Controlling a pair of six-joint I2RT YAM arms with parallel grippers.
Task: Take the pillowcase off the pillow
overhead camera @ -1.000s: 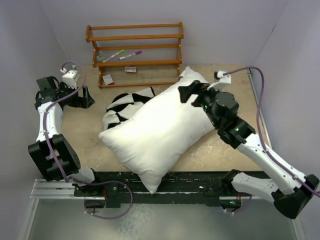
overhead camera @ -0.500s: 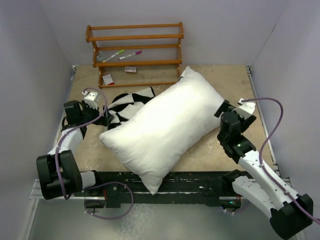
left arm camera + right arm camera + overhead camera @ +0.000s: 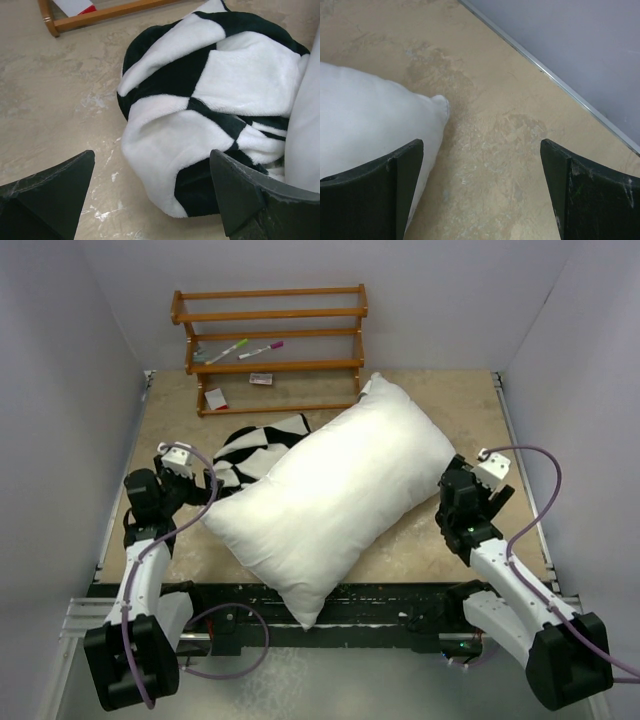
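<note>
Top external view shows a plump white pillow (image 3: 335, 495) lying bare and diagonal across the middle of a tan surface (image 3: 460, 405), one pointed corner hanging toward the arm bases and the opposite corner close to a wooden rack (image 3: 270, 335) at the far wall. The black and white checkered pillowcase (image 3: 250, 448) sits in a crumpled heap against the pillow's far left side, touching it and perhaps partly tucked under its edge; it appears to be fully off the pillow. The left end effector (image 3: 152, 165) hovers low just beside the heap with its fingers spread wide and nothing between them. The right end effector (image 3: 482, 145) is also wide open and empty, hovering over bare surface just beside the pillow's right corner. The pillowcase looks soft, fleecy and limp, likely light, and it would bunch and drape rather than hold any shape, so a pinch on a raised fold or a loose edge of the heap seems the surest hold. The pillow looks bulky but light and squashy, likely to sag and give under a grip on its broad face; a pointed corner or the seamed edge offers a firmer place to take hold.
</note>
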